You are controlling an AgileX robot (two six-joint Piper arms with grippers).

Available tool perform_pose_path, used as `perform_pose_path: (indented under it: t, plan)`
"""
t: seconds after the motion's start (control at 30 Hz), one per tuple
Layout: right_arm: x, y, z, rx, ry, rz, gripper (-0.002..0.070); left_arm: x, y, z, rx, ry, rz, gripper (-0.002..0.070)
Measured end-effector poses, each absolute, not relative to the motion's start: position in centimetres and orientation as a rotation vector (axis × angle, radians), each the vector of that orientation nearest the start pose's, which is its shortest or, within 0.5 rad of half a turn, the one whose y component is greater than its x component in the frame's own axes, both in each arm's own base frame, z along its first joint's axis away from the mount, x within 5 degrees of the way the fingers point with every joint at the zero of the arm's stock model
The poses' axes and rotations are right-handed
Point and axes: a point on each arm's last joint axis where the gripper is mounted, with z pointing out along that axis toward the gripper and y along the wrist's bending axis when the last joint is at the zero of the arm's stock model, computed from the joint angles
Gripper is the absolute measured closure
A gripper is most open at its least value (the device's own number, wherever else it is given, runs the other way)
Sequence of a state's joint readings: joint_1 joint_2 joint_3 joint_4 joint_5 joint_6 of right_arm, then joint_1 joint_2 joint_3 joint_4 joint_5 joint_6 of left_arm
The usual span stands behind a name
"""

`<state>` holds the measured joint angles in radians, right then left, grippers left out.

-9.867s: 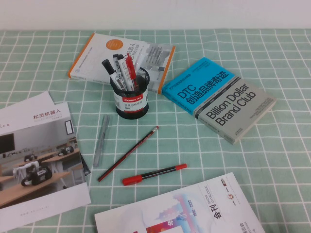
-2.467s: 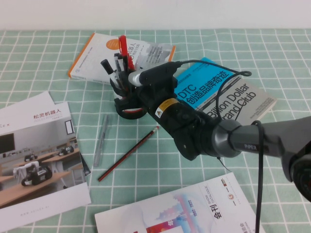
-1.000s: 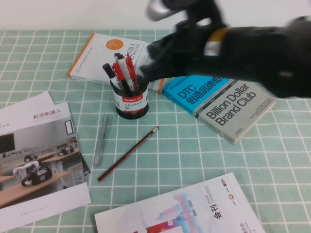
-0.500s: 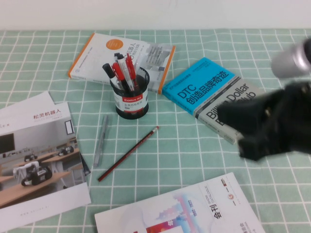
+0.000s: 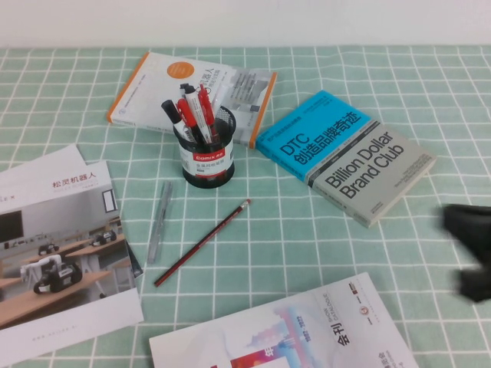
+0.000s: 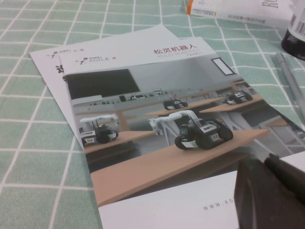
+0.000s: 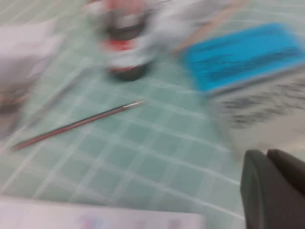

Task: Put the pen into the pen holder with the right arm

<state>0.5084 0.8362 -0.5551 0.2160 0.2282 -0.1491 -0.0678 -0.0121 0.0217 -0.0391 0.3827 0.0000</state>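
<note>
Right gripper (image 5: 469, 257) sits blurred at the right edge of the green checked tablecloth (image 5: 307, 230), well apart from the small round black wire-mesh pen holder (image 5: 207, 162); its fingers are pressed together. Standing tilted inside that cup among other markers is the slim black pen with a red cap (image 5: 189, 116). Left gripper (image 6: 271, 191) hovers over a robot brochure (image 6: 162, 129), its fingers equally pressed together. Beside the cup lies a dark-red wooden pencil (image 5: 203, 242)
</note>
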Motion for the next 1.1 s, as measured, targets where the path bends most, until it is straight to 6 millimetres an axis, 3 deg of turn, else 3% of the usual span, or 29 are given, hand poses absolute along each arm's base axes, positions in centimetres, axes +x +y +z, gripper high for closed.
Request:
perform_pose_path:
  t: [0.13, 0.33, 0.5, 0.63, 0.73, 1.1]
  plan:
    - [12.0, 4.1, 27.8, -0.204, 1.895, 0.329, 0.0695, 5.2, -0.5, 17.2, 0.040, 1.876, -0.085, 0.0680]
    - [7.8, 1.2, 24.7, -0.042, 1.749, 0.184, 0.0695, 5.2, -0.5, 17.2, 0.040, 1.876, -0.085, 0.0680]
    - [5.7, 0.7, 22.8, -0.018, 1.634, 0.140, 0.0695, 5.2, -0.5, 17.2, 0.040, 1.876, -0.085, 0.0680]
    - [5.4, 0.6, 20.9, -0.017, 1.607, 0.130, 0.0695, 5.2, -0.5, 17.2, 0.040, 1.876, -0.085, 0.0680]
    - [5.6, 0.6, 19.5, -0.012, 1.629, 0.125, 0.0695, 5.2, -0.5, 17.2, 0.040, 1.876, -0.085, 0.0680]
    - [5.4, 0.9, 17.9, -0.059, 1.799, 0.123, 0.0695, 5.2, -0.5, 17.2, 0.040, 1.876, -0.085, 0.0680]
